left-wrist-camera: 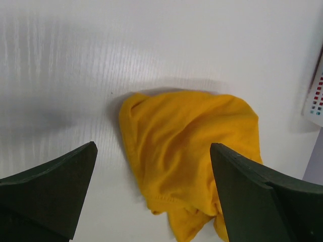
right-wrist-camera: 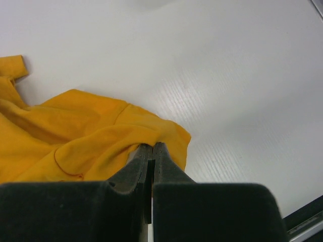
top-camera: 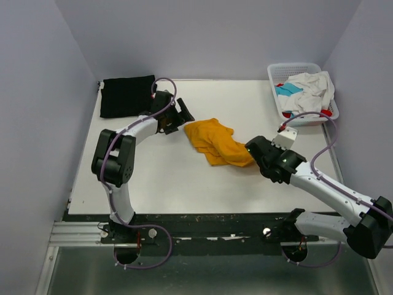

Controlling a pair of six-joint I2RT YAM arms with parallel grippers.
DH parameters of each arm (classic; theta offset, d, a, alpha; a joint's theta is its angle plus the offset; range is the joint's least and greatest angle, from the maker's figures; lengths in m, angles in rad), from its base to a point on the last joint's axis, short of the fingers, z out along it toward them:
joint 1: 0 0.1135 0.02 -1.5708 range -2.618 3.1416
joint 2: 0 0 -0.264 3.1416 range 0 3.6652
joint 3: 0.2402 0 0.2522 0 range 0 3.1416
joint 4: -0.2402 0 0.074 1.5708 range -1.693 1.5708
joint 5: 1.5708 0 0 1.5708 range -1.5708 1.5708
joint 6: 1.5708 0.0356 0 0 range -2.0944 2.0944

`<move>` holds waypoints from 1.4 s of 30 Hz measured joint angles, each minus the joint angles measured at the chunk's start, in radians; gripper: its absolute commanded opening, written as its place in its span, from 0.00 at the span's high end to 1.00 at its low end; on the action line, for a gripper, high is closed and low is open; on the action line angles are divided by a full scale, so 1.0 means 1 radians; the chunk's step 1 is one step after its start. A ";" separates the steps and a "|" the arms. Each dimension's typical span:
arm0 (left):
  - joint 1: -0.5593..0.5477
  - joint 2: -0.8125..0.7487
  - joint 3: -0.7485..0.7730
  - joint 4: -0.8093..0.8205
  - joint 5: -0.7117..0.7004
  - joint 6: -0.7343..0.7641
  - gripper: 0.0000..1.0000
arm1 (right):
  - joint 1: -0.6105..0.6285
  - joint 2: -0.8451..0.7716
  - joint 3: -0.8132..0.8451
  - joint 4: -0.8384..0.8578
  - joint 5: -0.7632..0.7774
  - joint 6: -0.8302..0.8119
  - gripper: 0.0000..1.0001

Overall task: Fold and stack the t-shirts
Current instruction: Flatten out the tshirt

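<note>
Mustard-orange t-shirt (top-camera: 216,142): crumpled, lying mid-table (top-camera: 172,184) between the two arms. Black t-shirt (top-camera: 126,95) lies flat in a rectangle at the far left corner, while a white t-shirt (top-camera: 314,86), teal t-shirt (top-camera: 287,90) and red t-shirt (top-camera: 334,113) are heaped in the white lattice basket (top-camera: 295,66) at the far right corner. Right gripper (right-wrist-camera: 152,147): jaws clenched on a fold at the mustard-orange t-shirt's right edge; left gripper (left-wrist-camera: 152,146): jaws spread wide, grasping nothing, above that shirt's left edge.
</note>
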 measured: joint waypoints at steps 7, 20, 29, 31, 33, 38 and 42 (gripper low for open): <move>0.029 0.175 0.161 -0.056 0.054 -0.006 0.07 | -0.023 -0.005 -0.004 0.017 -0.001 -0.045 0.99; 0.026 0.257 0.138 0.095 0.307 -0.150 0.52 | -0.028 -0.107 -0.006 0.055 -0.006 -0.100 0.99; 0.018 0.257 0.072 0.216 0.376 -0.217 1.00 | -0.028 -0.148 -0.021 0.083 -0.023 -0.137 0.99; 0.018 0.249 0.063 0.218 0.372 -0.209 1.00 | -0.028 -0.151 -0.022 0.083 -0.023 -0.142 0.99; 0.018 0.221 0.035 0.214 0.359 -0.192 1.00 | -0.028 -0.157 -0.022 0.084 -0.023 -0.142 0.99; 0.018 0.036 -0.076 0.198 0.315 -0.127 1.00 | -0.028 -0.183 -0.021 0.085 -0.023 -0.150 0.99; 0.018 -0.201 -0.155 0.193 0.290 -0.071 1.00 | -0.028 -0.211 -0.021 0.119 -0.021 -0.181 0.99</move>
